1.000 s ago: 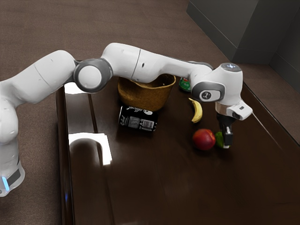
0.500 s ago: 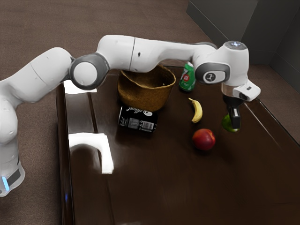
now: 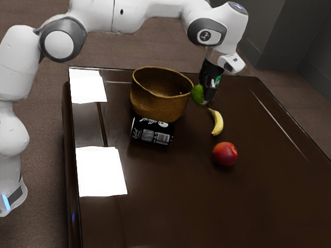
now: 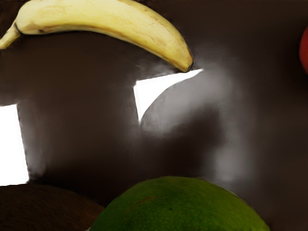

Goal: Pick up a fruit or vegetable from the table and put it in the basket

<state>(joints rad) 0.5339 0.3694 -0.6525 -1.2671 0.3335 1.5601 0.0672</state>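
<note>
Fruit (image 4: 180, 207) rounded, deep green, faintly speckled.

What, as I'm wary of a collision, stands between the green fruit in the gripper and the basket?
Nothing visible stands between the green fruit in my gripper and the basket, though I'd likely need enough height to clear its edge. The black can and banana lie outside that gap.
</note>
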